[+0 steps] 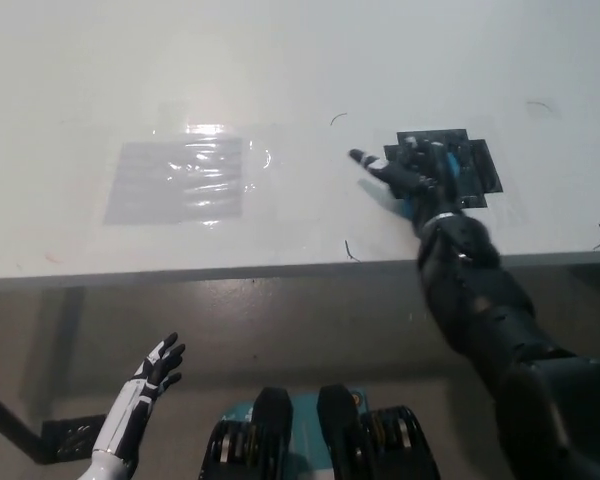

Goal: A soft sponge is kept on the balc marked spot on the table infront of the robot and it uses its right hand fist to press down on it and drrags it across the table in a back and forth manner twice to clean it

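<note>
The black marked spot lies on the white table at the right, near the front edge. My black right hand hovers over the spot's left part, fingers spread, with one finger pointing left past its edge. I cannot make out a sponge; the hand covers that part of the spot, and only small blue patches show by the hand. My white left hand hangs open below the table edge at the lower left.
A clear plastic sheet lies flat on the table's left half. Thin black pen marks sit near the front edge and around the spot. The table's front edge runs across the picture.
</note>
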Motion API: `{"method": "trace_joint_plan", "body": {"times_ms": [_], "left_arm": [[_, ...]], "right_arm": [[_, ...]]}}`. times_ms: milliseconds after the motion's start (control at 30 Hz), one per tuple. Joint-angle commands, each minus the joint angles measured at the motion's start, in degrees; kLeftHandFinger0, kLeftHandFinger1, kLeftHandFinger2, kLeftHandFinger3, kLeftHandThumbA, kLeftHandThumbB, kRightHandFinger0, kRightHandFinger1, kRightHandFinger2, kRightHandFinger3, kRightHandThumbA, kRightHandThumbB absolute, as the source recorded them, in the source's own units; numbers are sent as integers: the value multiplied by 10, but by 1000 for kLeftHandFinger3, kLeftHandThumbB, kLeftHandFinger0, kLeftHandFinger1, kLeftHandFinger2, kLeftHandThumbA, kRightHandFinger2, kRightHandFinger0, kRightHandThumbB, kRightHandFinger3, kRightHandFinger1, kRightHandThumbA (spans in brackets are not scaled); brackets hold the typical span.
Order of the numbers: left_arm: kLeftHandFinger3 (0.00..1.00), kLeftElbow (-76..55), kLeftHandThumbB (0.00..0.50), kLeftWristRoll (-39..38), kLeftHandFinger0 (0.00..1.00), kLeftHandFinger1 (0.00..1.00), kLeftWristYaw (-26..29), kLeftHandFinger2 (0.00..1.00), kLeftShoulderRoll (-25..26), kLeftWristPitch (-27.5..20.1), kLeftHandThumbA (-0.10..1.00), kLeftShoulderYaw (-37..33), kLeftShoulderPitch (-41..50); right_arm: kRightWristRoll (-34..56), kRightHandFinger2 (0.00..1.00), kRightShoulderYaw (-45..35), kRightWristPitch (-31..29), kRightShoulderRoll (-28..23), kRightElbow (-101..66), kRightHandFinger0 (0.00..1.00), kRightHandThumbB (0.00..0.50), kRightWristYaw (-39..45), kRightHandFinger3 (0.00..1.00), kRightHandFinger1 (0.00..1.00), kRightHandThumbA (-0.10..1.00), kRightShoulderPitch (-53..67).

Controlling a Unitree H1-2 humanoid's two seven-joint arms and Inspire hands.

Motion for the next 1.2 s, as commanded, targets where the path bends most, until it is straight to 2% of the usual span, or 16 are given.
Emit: {"method": "trace_joint_plan", "body": {"times_ms": [0, 133, 200, 300, 500, 833, 1000, 1167], "left_arm": [[1000, -14, 500, -9, 1000, 1000, -2, 1000, 4, -22, 1000, 6, -1], [1000, -17, 500, -5, 1000, 1000, 0, 1000, 3, -19, 1000, 7, 0], [1000, -17, 494, -5, 1000, 1000, -1, 1000, 4, -20, 1000, 6, 0], [1000, -17, 498, -2, 1000, 1000, -1, 1000, 6, -21, 1000, 6, -2], [1000, -15, 493, -6, 1000, 1000, -2, 1000, 5, -24, 1000, 8, -4], [1000, -20, 493, -1, 1000, 1000, -1, 1000, 4, -20, 1000, 8, -2], [1000, -16, 495, 0, 1000, 1000, 0, 1000, 5, -26, 1000, 9, -4], [1000, -17, 500, 0, 1000, 1000, -1, 1000, 8, -22, 1000, 11, -4]], "right_arm": [[14, 0, -2, 25, 81, 13, 0, 229, 47, 0, 0, 1000, -1], [11, 0, 0, 26, 110, 9, 0, 243, 49, 0, 0, 1000, -12], [8, 0, 4, 21, 121, 6, 0, 231, 54, 0, 0, 1000, -15], [9, 0, 3, 15, 126, 3, 0, 210, 69, 0, 0, 1000, -17], [13, 0, -4, 17, 111, 2, 0, 221, 65, 0, 0, 1000, -15], [22, 0, -16, 17, 32, 7, 0, 227, 72, 0, 0, 1000, 9], [26, 0, -26, 12, -30, 9, 0, 183, 64, 0, 0, 1000, 32], [35, 0, -40, 9, -98, 11, 0, 209, 63, 0, 0, 1000, 55]]}}
